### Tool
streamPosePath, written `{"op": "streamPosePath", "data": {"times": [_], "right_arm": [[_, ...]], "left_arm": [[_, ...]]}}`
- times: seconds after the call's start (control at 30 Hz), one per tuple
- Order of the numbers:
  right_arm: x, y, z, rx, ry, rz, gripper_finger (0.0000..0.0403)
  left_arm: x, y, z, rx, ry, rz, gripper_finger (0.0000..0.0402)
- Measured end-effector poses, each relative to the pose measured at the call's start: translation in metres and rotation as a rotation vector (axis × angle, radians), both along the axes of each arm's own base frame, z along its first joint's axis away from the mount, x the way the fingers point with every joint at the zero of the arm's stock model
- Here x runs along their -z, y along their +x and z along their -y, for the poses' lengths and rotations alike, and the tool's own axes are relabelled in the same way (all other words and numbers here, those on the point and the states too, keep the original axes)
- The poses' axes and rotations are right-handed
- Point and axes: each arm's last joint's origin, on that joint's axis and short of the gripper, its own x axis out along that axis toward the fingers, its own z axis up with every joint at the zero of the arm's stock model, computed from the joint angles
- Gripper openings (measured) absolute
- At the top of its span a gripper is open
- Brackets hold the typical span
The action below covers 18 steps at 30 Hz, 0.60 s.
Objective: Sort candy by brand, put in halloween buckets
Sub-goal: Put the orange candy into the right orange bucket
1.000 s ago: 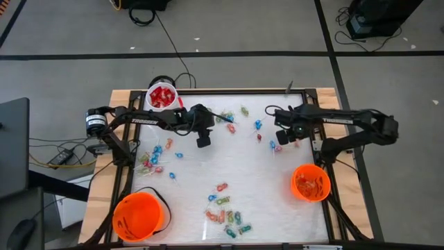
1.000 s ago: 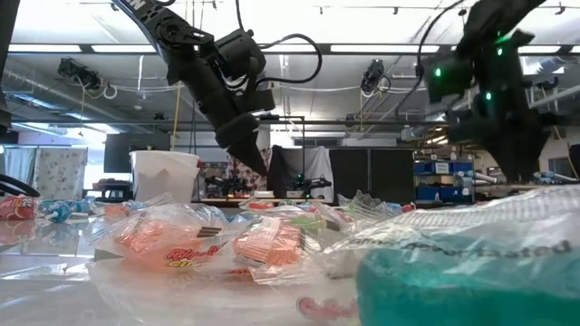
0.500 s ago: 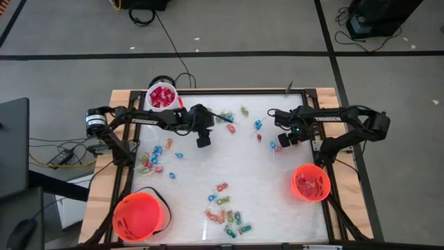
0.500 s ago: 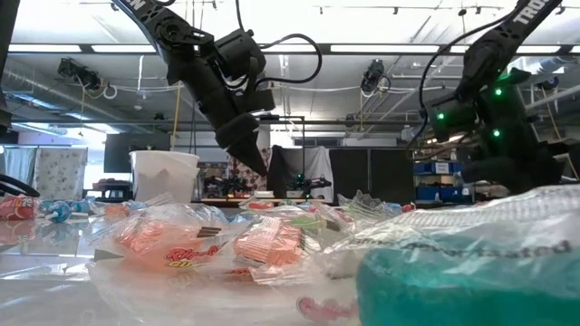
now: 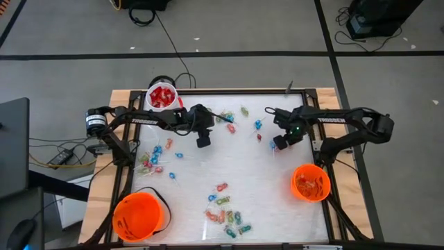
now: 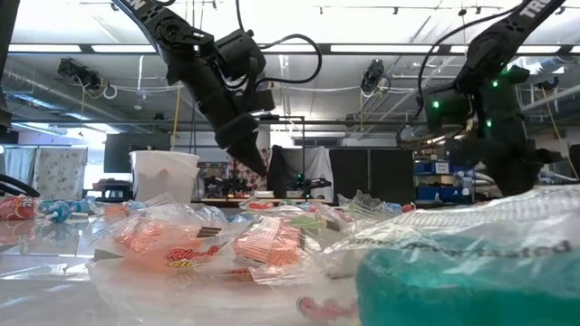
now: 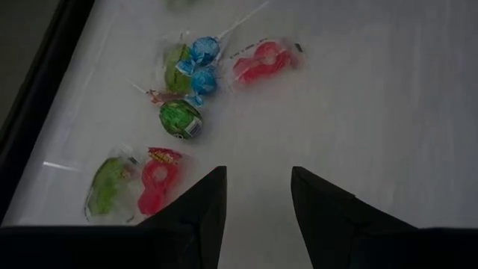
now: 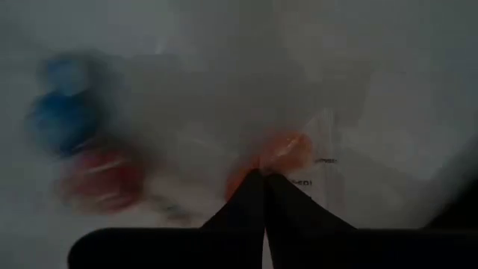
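My right gripper is pinched shut on an orange-wrapped sweet at the table's right side — bound, I judge, for the nearby orange bucket — while my left gripper hangs open mid-table.

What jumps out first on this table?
Two bright orange round plastic buckets sit at the near corners, and a small white pail of red packets at the far left. Colourful wrapped candy litters the white tabletop, where the right gripper pinches an orange wrapped piece.
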Motion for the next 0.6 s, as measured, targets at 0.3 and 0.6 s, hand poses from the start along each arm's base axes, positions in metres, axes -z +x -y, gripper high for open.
{"op": "streamPosePath", "data": {"times": [0.3,0.6], "right_arm": [[-0.073,0.015,-0.03,-0.165,0.041,0.236,0.0005],[-0.137,0.01,-0.086,-0.265,0.209,0.309,0.0003]], "left_arm": [[0.001,-0.001,0.0,-0.004,-0.006,-0.009,0.0156],[0.0,0.0,0.001,0.027,-0.041,0.011,0.0156]]}}
